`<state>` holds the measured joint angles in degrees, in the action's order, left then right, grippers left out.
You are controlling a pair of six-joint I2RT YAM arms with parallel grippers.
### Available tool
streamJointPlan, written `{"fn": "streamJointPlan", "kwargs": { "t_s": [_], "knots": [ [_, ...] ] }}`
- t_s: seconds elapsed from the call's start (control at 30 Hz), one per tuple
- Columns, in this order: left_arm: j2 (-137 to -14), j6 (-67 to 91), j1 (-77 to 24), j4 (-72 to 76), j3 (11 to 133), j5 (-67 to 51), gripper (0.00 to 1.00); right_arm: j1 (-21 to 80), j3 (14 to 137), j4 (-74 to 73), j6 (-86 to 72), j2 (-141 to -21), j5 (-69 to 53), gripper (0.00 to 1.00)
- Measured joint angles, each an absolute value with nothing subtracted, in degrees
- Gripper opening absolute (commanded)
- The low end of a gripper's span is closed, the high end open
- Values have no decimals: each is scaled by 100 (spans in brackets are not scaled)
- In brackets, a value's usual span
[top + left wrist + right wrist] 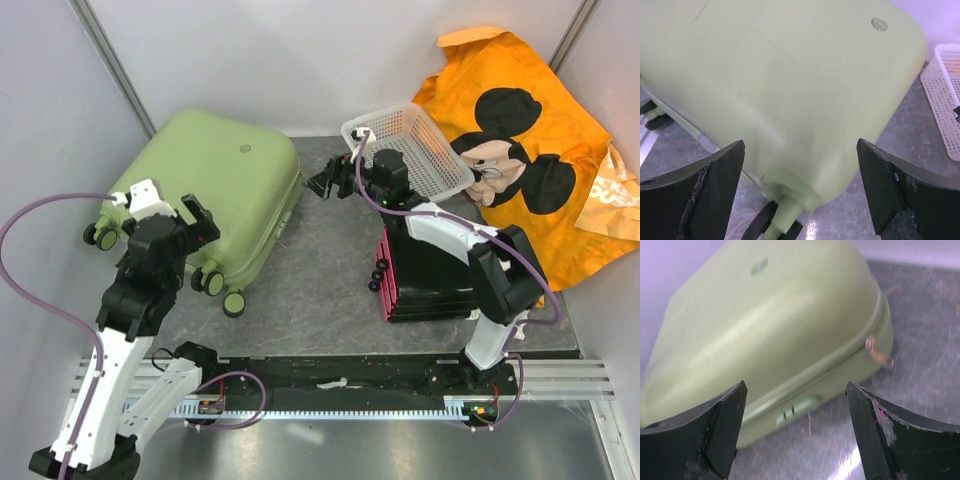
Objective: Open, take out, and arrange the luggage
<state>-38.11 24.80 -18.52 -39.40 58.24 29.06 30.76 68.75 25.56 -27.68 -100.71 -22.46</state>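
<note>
Where the table [320, 290] lies bare down the middle, the closed luggage [215, 190] sits flat at far left, wheels toward the near edge. Left hand [800, 144] hangs wide open over the wheel end, gripping nothing; right hand [796, 385], spread and empty, faces the zipper side.

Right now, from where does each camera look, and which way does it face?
Top external: above, behind the bases, facing down at the table; left arm and right arm show.
Left wrist: on that arm, facing the luggage's wheel end; open left end effector shows.
Right wrist: on its arm, facing the luggage's zipper side; open right end effector shows.
Shared: the closed luggage.
</note>
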Motion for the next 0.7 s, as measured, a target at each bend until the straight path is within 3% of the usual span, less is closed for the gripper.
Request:
{"fn": "streamJointPlan", "kwargs": {
  "t_s": [0.1, 0.27, 0.37, 0.7],
  "knots": [
    [-4185, 2388, -1275, -3811, 6077, 2456, 99, 3076, 7651, 2486, -2766, -10578, -2233, 88],
    [-4842, 2580, 1804, -3505, 6501, 108, 99, 3068, 8952, 2440, -2915, -11548, -2202, 88],
    [-5013, 2838, 2915, -3354, 6414, -620, 99, 3039, 9504, 2499, -3288, -12108, -2171, 86],
    [-3293, 4119, 3341, -3188, 4427, -707, 98, 2762, 11524, 3098, -5070, -14092, -2132, 84]
  ]
}}
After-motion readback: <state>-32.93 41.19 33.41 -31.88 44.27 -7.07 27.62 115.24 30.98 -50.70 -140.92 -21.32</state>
